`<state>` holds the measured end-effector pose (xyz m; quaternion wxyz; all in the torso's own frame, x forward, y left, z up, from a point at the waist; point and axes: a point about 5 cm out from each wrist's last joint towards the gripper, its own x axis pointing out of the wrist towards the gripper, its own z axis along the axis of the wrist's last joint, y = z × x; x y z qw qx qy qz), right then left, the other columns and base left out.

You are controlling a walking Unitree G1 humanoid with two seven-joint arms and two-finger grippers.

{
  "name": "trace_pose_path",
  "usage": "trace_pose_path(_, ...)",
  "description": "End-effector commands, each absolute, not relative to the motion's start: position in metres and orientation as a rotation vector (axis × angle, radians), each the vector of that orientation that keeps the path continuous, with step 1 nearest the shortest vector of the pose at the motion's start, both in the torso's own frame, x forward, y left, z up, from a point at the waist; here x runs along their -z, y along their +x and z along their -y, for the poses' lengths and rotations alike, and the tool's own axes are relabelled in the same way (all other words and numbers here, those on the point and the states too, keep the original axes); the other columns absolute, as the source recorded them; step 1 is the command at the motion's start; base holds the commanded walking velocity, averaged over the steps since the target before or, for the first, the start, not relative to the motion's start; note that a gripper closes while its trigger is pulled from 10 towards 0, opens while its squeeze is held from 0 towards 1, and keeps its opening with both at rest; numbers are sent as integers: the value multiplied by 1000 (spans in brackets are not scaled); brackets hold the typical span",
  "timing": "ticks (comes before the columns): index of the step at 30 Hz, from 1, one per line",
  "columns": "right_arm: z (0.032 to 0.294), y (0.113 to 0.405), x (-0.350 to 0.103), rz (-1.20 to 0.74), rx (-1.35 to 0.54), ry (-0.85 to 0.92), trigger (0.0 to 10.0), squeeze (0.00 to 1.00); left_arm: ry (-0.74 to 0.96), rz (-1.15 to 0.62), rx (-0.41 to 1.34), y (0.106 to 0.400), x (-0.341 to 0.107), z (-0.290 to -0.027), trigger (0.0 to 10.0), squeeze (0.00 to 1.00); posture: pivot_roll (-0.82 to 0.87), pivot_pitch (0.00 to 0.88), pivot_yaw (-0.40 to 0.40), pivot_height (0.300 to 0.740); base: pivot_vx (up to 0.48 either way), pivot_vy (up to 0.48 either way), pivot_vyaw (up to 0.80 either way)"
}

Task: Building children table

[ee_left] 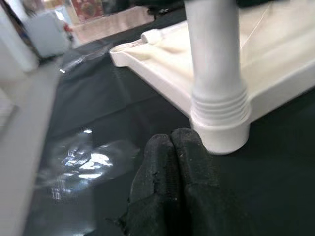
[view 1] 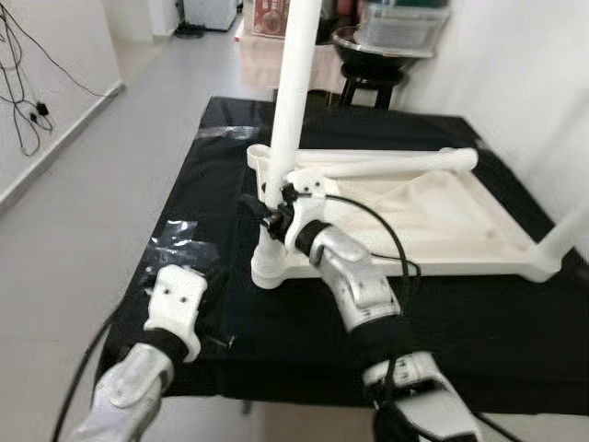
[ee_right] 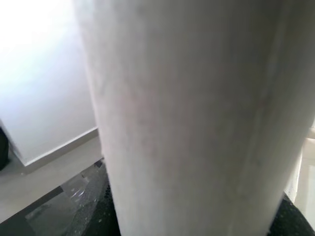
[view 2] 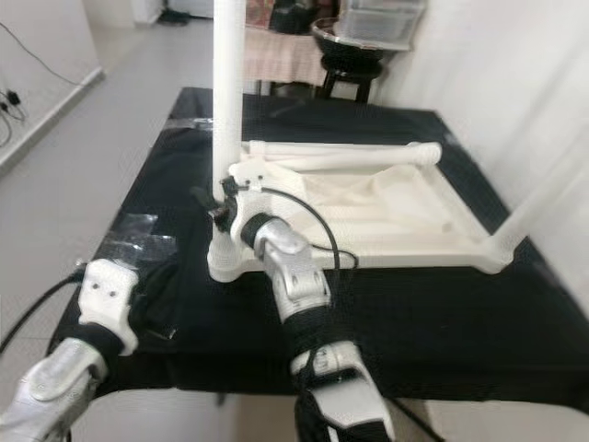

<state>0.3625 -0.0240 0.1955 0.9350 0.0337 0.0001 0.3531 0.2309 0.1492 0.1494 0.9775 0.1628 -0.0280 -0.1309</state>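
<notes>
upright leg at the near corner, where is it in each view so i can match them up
Left eye: leg rises left of centre, from the tabletop's near-left corner socket.
Right eye: leg, left of centre, same socket.
Left wrist: leg upper middle, entering the ribbed socket.
Right wrist: leg very close, spanning most of the picture.
Shared landmark: black cloth.

Right end effector [view 2: 221,204] around upright leg [view 2: 226,101]
</notes>
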Motion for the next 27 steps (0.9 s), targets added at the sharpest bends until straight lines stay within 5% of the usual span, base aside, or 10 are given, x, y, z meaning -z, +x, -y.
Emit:
trace_pose_path(1, 25, 362, -193, -62, -731, 62, 10000, 0, 477, 63, 261, 227, -149, -145, 10000, 0, 79, 41, -86, 740, 0, 0, 0)
trace_pose_path(2, 31, 366, -199, -52, -760, 46, 10000, 549, 604, 84, 254, 227, -150, -141, 10000, 0, 85, 39, -88, 740, 0, 0, 0)
trace_pose_path(4, 35, 368, -203, -48, -781, 37, 10000, 549, 684, 99, 251, 227, -151, -139, 10000, 0, 85, 39, -88, 740, 0, 0, 0)
trace_pose_path(5, 39, 371, -208, -45, -835, 33, 10000, 1000, 747, 106, 247, 226, -151, -138, 10000, 0, 88, 37, -91, 740, 0, 0, 0)
trace_pose_path(19, 54, 377, -234, 56, -1225, -150, 10000, 996, 936, 276, 270, 220, -161, -127, 10000, 0, 91, 47, -95, 740, 0, 0, 0)
trace_pose_path(20, 53, 381, -236, 39, -1228, -160, 10000, 325, 888, 213, 267, 215, -154, -122, 10000, 0, 101, 70, -94, 740, 0, 0, 0)
trace_pose_path(21, 53, 382, -237, 34, -1230, -157, 10000, 204, 879, 182, 256, 214, -151, -122, 10000, 0, 103, 72, -93, 740, 0, 0, 0)
trace_pose_path(24, 53, 384, -239, 30, -1247, -151, 10000, 204, 887, 158, 238, 213, -149, -122, 10000, 0, 103, 72, -93, 740, 0, 0, 0)
trace_pose_path(25, 54, 383, -236, 14, -1273, -154, 10000, 0, 881, 141, 228, 212, -148, -122, 10000, 0, 113, 90, -97, 740, 0, 0, 0)
trace_pose_path(27, 57, 381, -231, -12, -1328, -173, 10000, 0, 862, 111, 200, 211, -148, -119, 10000, 0, 124, 102, -110, 740, 0, 0, 0)
